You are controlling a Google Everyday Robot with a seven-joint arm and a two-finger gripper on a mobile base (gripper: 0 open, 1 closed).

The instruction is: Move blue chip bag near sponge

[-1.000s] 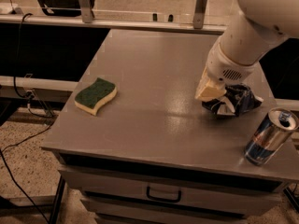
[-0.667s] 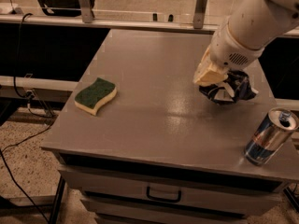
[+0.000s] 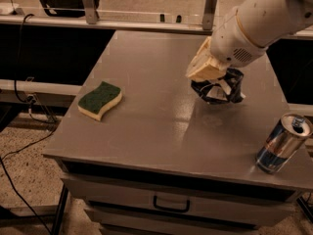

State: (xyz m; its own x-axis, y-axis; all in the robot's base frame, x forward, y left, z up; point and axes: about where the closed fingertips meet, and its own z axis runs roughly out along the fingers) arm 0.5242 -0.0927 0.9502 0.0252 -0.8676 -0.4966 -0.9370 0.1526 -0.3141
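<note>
A: Entry one, the sponge (image 3: 100, 100)?
B: Dark green top, pale yellow body.
A: The blue chip bag (image 3: 231, 88)?
B: Glossy dark blue foil with white markings and silvery glints. It hangs in the grip of the tool (image 3: 213, 80), which is cream-coloured and sits over the bench's right rear.
A: The bench (image 3: 146, 67)?
B: Plain matte grey top, darker grey drawer front, black handle (image 3: 171, 204).
A: Remainder?
B: Can (image 3: 283, 143): blue and silver, shiny. Arm (image 3: 264, 18): white. Floor (image 3: 24, 180): speckled tan and brown. Cables (image 3: 19, 195): black.
</note>
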